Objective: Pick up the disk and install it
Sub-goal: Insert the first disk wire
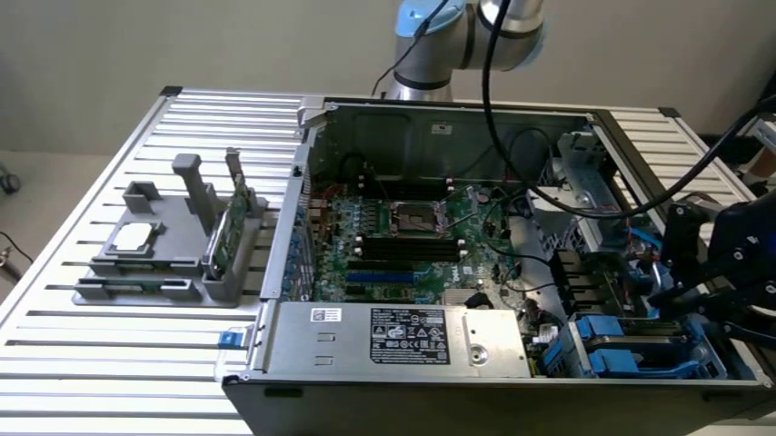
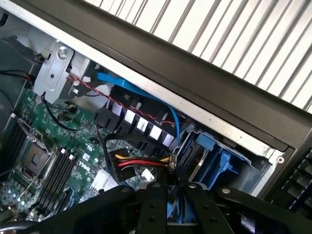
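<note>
Pincer (image 1: pixel 718 277): I am hovering it low over the front corner of the computer case (image 1: pixel 485 386), at the exterior view's right; it is nearly closed, and has hold of a cable bundle.
Far left: a grey holder (image 1: pixel 145 268) is sitting on the slatted table (image 1: pixel 73 363), carrying a small silver chip (image 1: pixel 131 238) and an upright green card (image 1: pixel 231 222). I am working well apart from both.
Middle: the motherboard (image 1: pixel 401 227) is lying exposed in the open case, with the power supply (image 1: pixel 401 336) along the near edge.
Right: the disk (image 1: pixel 612 350) is showing mostly as its blue carrier, down in the drive bay just beside the power supply; I cannot make out its silver body.
Wrist view: I am looking past the pincer (image 2: pixel 170 187) at the same blue carrier (image 2: pixel 214 158), just beyond the tips, with a red, yellow and black cable bundle (image 2: pixel 141 162) held between them.
Step in hand: I am judging this to be the install end of the task, working at the bay itself.
What it is calling for: I am reckoning on a square line into the bay and keeping hold of that cable bundle.
</note>
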